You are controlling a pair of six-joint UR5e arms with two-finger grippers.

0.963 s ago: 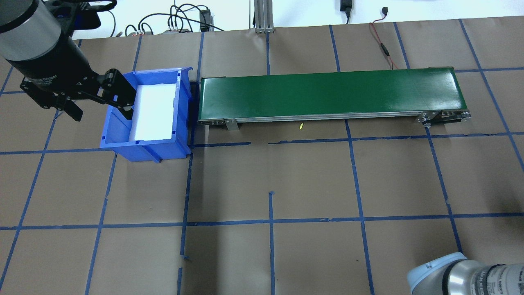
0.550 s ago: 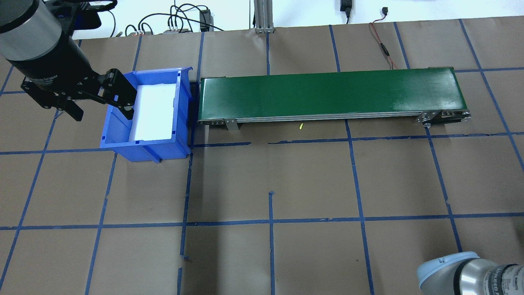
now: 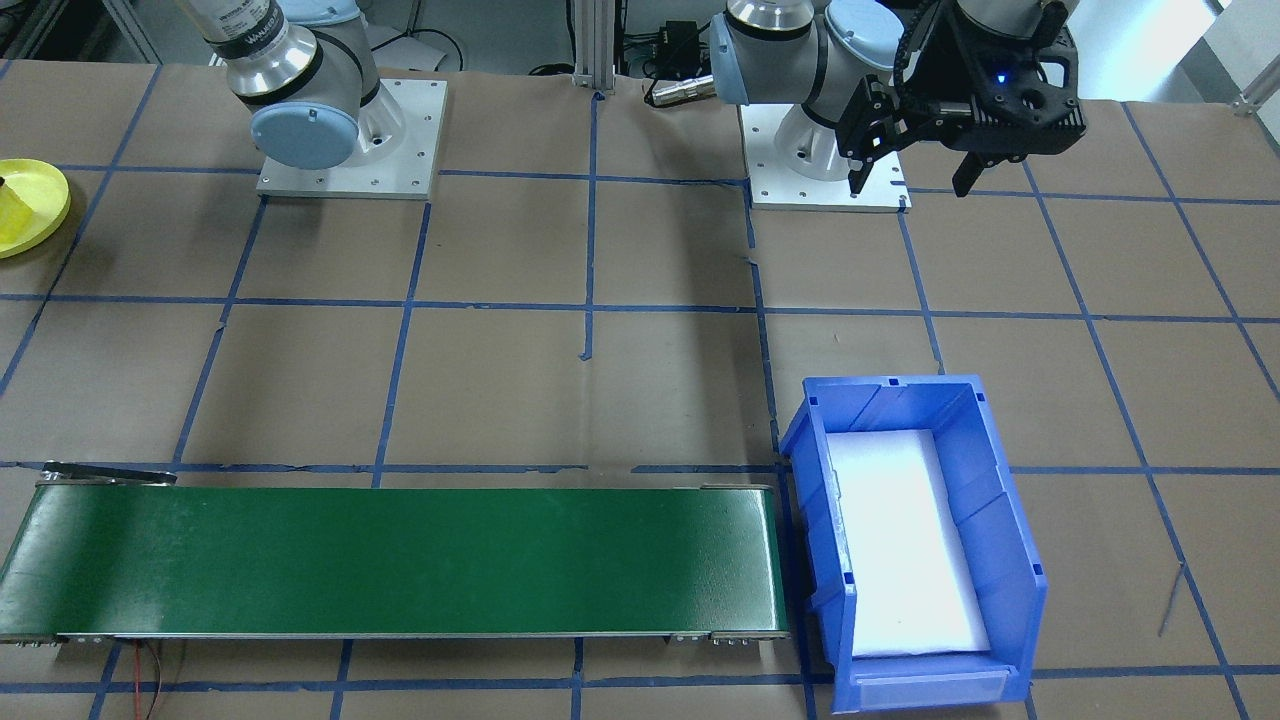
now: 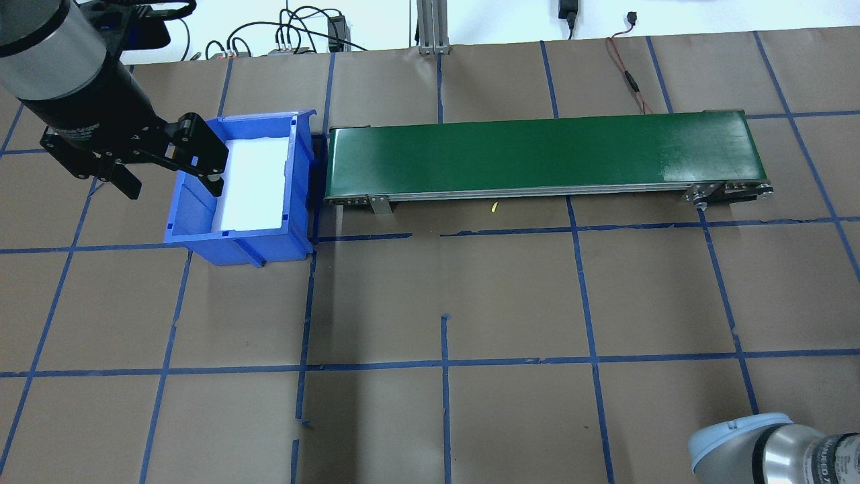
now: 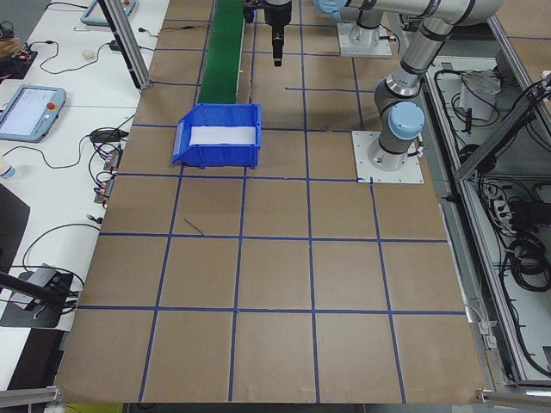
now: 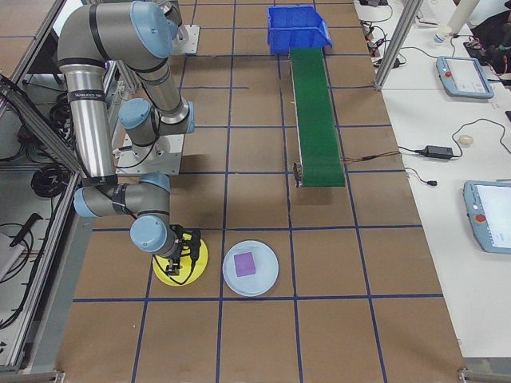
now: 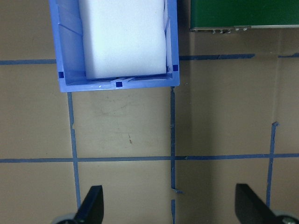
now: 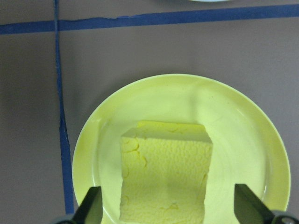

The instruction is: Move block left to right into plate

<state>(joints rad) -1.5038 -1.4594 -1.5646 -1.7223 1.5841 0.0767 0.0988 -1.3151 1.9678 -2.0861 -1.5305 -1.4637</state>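
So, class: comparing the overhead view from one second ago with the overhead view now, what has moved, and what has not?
The left gripper stayed almost still near the blue bin, jaws open, holding nothing. The right arm's elbow slid toward the frame's lower right corner. The bin, its white foam insert and the green conveyor stayed put.

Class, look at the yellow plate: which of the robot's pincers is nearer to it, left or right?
Right. The right pincer hangs open directly over the yellow plate; the left pincer hovers far off, near the blue bin.
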